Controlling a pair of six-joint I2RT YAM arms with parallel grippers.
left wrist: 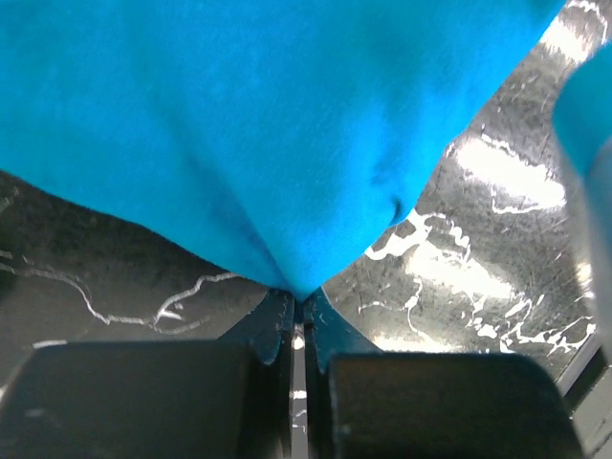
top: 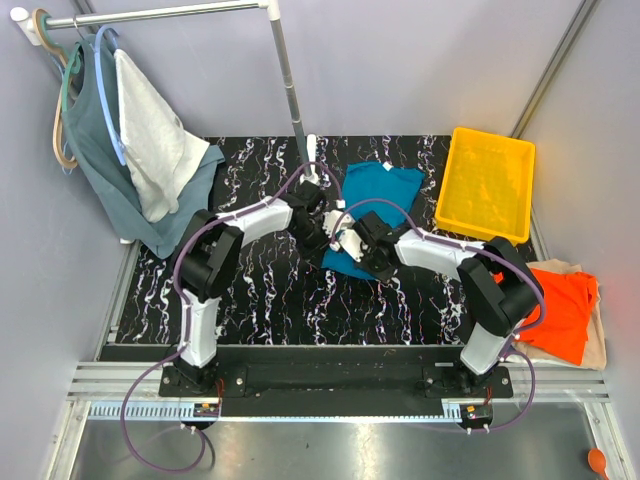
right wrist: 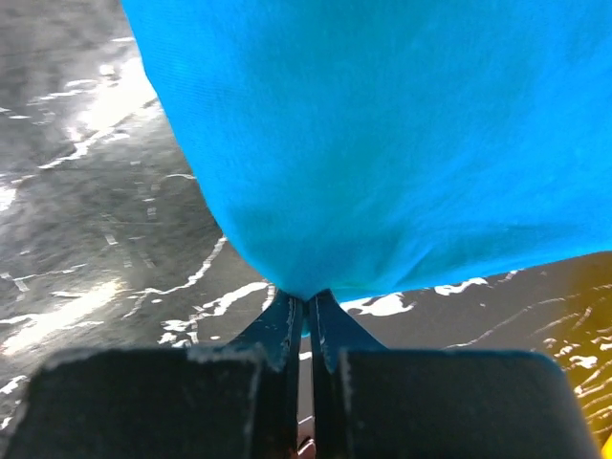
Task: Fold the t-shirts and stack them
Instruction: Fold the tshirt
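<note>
**Teal-blue t-shirt, pinched by both grippers at its near-left edge**

- Item: teal-blue t-shirt [top: 378, 200]. It lies partly flattened on the black marbled table [top: 270, 300], toward the back and middle, between the foot of the metal pole [top: 290, 90] and the yellow tray [top: 490, 180]. Its near-left edge is bunched up where the two arms meet.
- Left gripper [left wrist: 298, 304]: jaws pressed together with a fold of the teal cloth caught between the tips. The fabric rises from the pinch in a taut cone and fills the upper part of the wrist view.
- Right gripper [right wrist: 306, 301]: jaws likewise closed tight on a fold of the same shirt, the cloth fanning upward from the tips. In the top view it sits just beside the left gripper, the two close together over the shirt's edge.
- Orange t-shirt [top: 560, 310]: folded fairly flat at the right edge of the table, near the right arm's base and well apart from the teal one.
- Cream t-shirt [top: 598, 345]: under the orange one, showing along its right and lower edges.
- Grey-green top [top: 95, 150] and white cloth [top: 150, 130]: both on hangers from the rail at the back left, draping down to the table's corner.
</note>
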